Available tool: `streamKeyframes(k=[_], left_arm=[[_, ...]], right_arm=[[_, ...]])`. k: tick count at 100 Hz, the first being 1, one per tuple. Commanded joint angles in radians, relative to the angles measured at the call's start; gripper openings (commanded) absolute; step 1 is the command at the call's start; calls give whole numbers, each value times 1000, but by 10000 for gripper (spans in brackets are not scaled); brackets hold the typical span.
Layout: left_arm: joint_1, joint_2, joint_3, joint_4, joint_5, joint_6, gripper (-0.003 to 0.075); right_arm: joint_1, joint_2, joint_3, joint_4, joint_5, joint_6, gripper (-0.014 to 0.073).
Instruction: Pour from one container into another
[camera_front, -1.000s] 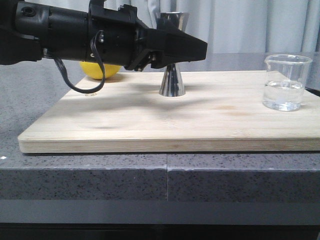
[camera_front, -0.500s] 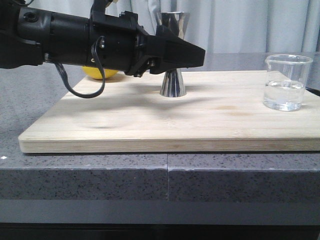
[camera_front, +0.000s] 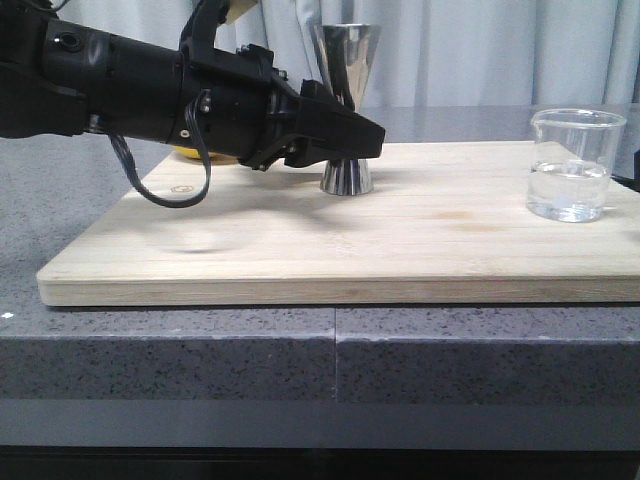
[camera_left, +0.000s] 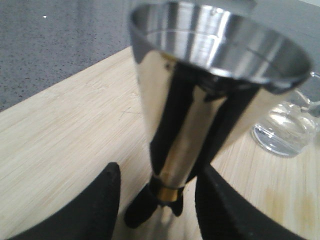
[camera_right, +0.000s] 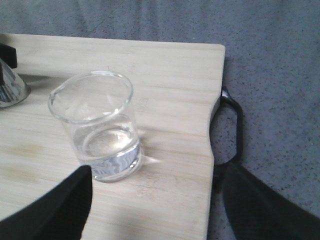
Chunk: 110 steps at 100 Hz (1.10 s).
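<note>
Left arm reaching for a steel jigger while a beaker of clear liquid waits on a wooden board.

The beaker (camera_front: 574, 165), about half full, stands upright near the board's (camera_front: 300, 250) right end, well apart from the jigger (camera_front: 345, 105) at mid-board. The left gripper (camera_front: 350, 140) lies level at the jigger's waist, its fingers (camera_left: 102, 200) spread either side of the stem, not clearly touching, probably to steady it for pouring. The right gripper (camera_right: 155, 205) hangs near the beaker, fingers wide, holding nothing. A yellow fruit (camera_front: 195, 153) peeks from behind the left arm.
</note>
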Motion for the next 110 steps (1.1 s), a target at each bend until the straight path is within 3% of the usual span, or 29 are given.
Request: streamKeyframes(k=[1,56,84,110], left_arm=[[2,-46,-26,-40,-47,-8,265],[2,-46,-26,-40,-70,-8,-21],[2,-58,-28,-32,-112,-16,-21],[2,-92,-28,-14,-126,-34,-21]], right_arm=[[3,1,-24,-33,-88,-8,495],[3,25,-24,-60,-119,-8,495],[4,112,-24,-85,-253,-8,495],[4,145,-24,-103,-293,0,495]])
